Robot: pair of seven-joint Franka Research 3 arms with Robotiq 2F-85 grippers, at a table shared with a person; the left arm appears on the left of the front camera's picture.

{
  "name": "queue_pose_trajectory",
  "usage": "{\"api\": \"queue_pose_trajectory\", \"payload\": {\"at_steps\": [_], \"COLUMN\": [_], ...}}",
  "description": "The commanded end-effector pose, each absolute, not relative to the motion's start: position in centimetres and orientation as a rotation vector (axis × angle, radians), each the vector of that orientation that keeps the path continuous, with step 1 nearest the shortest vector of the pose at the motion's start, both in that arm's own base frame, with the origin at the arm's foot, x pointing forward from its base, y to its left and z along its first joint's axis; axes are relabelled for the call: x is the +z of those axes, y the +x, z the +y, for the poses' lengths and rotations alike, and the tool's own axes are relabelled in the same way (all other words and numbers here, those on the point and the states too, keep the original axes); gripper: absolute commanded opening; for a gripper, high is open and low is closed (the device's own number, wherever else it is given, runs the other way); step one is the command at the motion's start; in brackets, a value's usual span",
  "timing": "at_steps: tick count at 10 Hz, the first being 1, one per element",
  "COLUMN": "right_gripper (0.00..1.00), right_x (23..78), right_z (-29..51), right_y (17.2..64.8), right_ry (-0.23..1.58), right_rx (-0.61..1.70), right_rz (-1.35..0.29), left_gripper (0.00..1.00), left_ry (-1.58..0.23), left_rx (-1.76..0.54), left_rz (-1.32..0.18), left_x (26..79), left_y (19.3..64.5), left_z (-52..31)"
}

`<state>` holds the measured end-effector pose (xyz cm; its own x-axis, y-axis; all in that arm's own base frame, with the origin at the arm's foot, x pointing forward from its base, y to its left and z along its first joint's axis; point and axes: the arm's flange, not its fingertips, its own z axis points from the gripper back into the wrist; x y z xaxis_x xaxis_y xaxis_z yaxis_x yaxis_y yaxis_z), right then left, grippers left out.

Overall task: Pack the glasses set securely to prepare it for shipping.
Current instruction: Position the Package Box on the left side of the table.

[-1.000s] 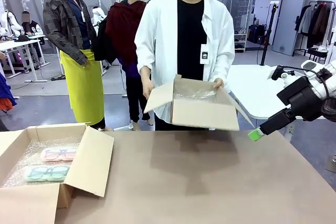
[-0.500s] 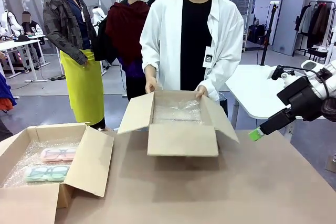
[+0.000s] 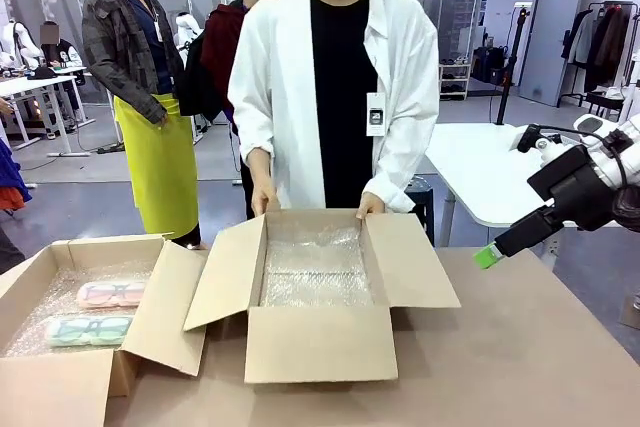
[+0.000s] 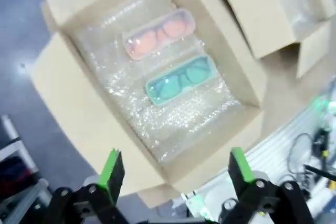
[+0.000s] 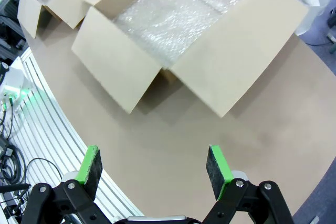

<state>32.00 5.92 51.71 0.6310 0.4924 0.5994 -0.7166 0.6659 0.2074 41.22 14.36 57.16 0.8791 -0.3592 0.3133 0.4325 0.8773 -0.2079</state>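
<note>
- Two open cardboard boxes sit on the brown desk (image 3: 520,347), side by side, with flaps that overlap or touch.
- The left box (image 3: 60,387) stands at the near left corner, lined with bubble wrap (image 4: 131,87).
- Two glasses cases lie flat in it, parallel and just apart: the green case (image 3: 88,329) nearer, the pink case (image 3: 111,294) behind it. Dark frames show through each.
- From the left wrist view the pink case (image 4: 159,33) and green case (image 4: 181,79) lie on the wrap with bare wrap around them.
- The left gripper (image 4: 177,169) hangs above that box, its jaws spread wide and holding nothing.
- The middle box (image 3: 318,342) has all four flaps folded out and one sheet of wrap (image 3: 315,272) lining its floor and far wall.
- The right gripper (image 5: 154,165) hovers over bare desk right of the middle box, jaws wide and empty; in the front view it is at the desk's far right corner, one green pad (image 3: 486,256) showing.
- A person in a white coat (image 3: 285,87) stands at the far side, the two hands (image 3: 265,199) on the box's far flap.
</note>
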Motion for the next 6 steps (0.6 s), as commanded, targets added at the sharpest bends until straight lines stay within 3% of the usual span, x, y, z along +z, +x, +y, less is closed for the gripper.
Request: {"api": "queue_pose_trajectory", "payload": {"at_steps": [1, 6], "right_gripper": [1.0, 1.0], "right_x": [51.8, 51.8], "right_z": [6.1, 6.1], "right_y": [32.0, 32.0], "right_ry": [0.457, 0.457], "right_rx": [0.724, 0.724], "right_rz": [-0.542, -0.542], "left_gripper": [1.0, 1.0], "left_ry": [-0.195, -0.22], "left_rx": [-0.409, -0.521], "left_rz": [-0.218, -0.34], "left_x": [56.4, 56.1], "left_y": [42.3, 40.2], "left_z": [10.2, 2.4]}}
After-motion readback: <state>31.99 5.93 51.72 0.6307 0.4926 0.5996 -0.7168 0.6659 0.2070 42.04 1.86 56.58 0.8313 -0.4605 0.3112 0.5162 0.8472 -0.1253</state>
